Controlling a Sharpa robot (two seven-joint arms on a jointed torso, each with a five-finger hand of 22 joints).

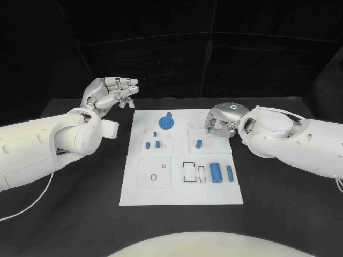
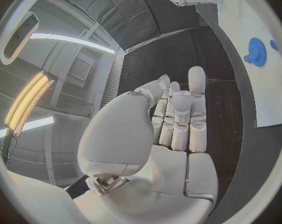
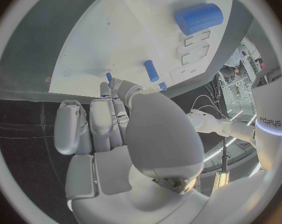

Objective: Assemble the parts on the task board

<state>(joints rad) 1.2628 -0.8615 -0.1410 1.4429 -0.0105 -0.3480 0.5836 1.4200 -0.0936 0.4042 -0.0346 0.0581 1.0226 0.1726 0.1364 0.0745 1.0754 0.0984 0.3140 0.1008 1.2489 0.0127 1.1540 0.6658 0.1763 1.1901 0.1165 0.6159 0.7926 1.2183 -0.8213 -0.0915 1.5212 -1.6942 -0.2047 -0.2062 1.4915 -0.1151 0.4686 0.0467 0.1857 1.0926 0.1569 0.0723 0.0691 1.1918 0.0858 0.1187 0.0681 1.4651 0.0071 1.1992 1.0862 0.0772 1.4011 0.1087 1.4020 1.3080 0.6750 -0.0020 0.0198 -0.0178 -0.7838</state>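
Observation:
The white task board lies in the middle of the black table. On it I see a blue gear, small blue pegs, a single peg and a thick blue cylinder beside a thinner one. My right hand hangs over the board's far right part, fingers pointing down. In the right wrist view its thumb and a fingertip meet on a small blue part, with the peg and cylinder beyond. My left hand is raised off the board's far left corner, holding nothing.
Empty rectangular slots and a square plate with holes sit on the board's near half. Black table surrounds the board on all sides. A dark backdrop closes off the far edge.

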